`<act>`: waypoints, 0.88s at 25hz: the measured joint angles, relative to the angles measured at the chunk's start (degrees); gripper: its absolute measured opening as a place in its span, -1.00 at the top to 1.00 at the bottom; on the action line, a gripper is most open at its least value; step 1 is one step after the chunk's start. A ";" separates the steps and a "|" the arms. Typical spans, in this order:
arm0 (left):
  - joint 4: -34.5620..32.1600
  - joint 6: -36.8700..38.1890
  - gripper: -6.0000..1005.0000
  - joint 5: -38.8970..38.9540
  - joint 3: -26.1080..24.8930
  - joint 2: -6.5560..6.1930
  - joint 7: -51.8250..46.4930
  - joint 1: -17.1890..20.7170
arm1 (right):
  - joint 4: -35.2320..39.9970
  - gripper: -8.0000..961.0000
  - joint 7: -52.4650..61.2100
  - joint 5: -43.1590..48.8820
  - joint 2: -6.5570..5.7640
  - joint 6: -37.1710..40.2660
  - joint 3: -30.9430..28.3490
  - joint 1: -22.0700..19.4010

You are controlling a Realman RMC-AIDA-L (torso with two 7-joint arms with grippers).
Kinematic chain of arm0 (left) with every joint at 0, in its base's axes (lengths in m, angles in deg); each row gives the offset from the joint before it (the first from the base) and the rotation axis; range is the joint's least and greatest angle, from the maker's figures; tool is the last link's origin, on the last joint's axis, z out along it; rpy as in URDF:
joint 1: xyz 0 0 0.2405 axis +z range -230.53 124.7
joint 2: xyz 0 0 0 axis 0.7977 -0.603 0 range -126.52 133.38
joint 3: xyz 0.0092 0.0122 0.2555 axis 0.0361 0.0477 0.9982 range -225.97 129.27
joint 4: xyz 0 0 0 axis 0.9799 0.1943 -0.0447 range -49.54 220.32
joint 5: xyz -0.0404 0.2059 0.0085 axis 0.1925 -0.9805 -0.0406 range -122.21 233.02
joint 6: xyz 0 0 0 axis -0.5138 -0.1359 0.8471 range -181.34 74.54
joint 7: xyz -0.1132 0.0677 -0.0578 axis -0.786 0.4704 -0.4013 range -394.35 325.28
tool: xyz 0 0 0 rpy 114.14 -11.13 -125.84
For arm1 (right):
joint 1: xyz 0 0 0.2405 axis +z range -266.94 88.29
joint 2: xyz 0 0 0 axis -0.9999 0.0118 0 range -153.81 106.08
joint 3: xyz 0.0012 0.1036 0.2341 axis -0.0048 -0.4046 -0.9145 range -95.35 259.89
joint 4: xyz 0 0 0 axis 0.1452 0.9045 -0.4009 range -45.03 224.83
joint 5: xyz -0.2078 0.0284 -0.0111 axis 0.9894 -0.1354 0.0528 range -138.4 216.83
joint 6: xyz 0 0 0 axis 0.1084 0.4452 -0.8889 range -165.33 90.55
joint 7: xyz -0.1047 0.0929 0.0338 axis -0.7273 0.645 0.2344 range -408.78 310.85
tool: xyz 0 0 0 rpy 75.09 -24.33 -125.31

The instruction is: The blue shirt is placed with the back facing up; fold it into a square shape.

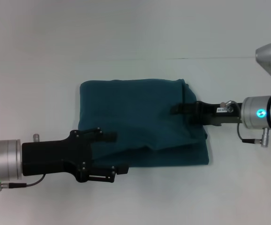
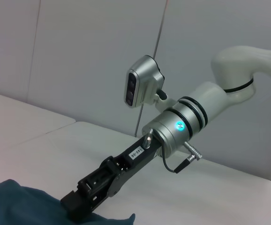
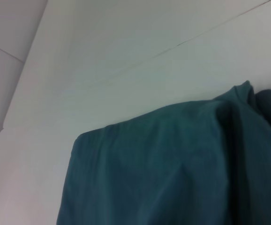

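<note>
Blue shirt lies in the middle of the white desk, already doubled into a rough rectangle several layers thick, with an upper layer ending in a slanted edge short of the near-right corner and a small bunch of cloth at the far-right corner. It reads as soft, light cotton: limp, apt to sag and slide over itself, so I judge it best taken by a pinch through all layers at an edge or corner, lifted low and laid down slowly to keep the stack from skewing. The right claw reaches in from the right, its dark fingers low over the cloth near the right edge and set wide apart; whether any fabric is caught between them cannot be told. The left claw sits at the near-left corner of the shirt with its fingers spread wide, nothing visibly held. The head view alone gives the whole outline and both arms. The left wrist view shows the right claw side-on, its tip down at the fabric. The right wrist view shows only the far-left corner, lying flat and square, and the raised bunch.
</note>
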 joint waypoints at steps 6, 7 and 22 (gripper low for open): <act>-0.03 -0.16 -0.86 -0.06 -0.06 -0.03 0.07 -0.01 | -0.01 -0.85 -0.15 -0.16 1.10 -1.06 0.04 0.32; -0.04 -0.16 -0.86 -0.08 -0.06 -0.03 0.07 -0.01 | -0.01 -0.84 -0.15 -0.17 1.20 -1.14 0.05 0.33; -0.04 -0.88 -0.87 -0.16 -0.28 -0.03 -0.02 0.09 | -1.82 -0.49 -0.20 -0.27 1.91 -4.94 0.06 1.23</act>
